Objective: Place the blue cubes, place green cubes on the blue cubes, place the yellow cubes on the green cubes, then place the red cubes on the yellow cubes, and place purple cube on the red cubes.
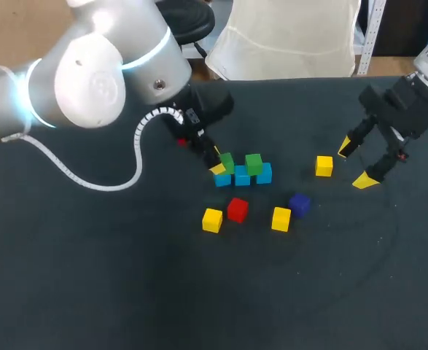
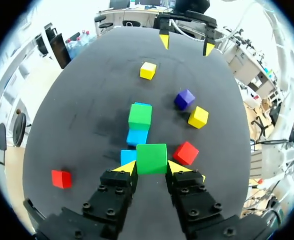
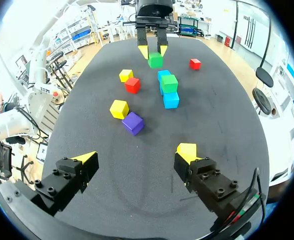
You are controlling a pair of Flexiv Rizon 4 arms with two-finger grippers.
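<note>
Pinching the held green cube [image 2: 152, 158] on two opposite side faces, the fingers of the left gripper [image 2: 153, 168] bear high on the block, at the end of the blue row [image 1: 243, 177] nearest that arm. Whether the block rests on the blue cube beneath cannot be confirmed. A placed green cube [image 1: 254, 164] is noted on top of the blue row, further along it. Handling assessment: the block appears small, rigid and light, with flat, smooth faces and crisp edges. Crushing is judged unlikely. Slip or twist is the likelier fault if a finger bears on a corner instead of flat on a face. Recommended hold for every loose block: two parallel upright faces, centred, underside left free to seat squarely. Release should be gentle, since little would keep a stacked block from sliding off a smooth top. The right gripper [image 1: 353, 165] stands well apart from the blue row, fingers spread wide with nothing between them, and a lone yellow cube [image 1: 324, 165] lies just beside it. On the robot's side of the blue row, loose on the surface [image 1: 126, 292], lie a second yellow cube [image 1: 212, 219], a red cube [image 1: 237, 209], a third yellow cube [image 1: 281, 219] and the purple cube [image 1: 299, 203]. A second red cube [image 2: 61, 178] lies off the row's left end.
</note>
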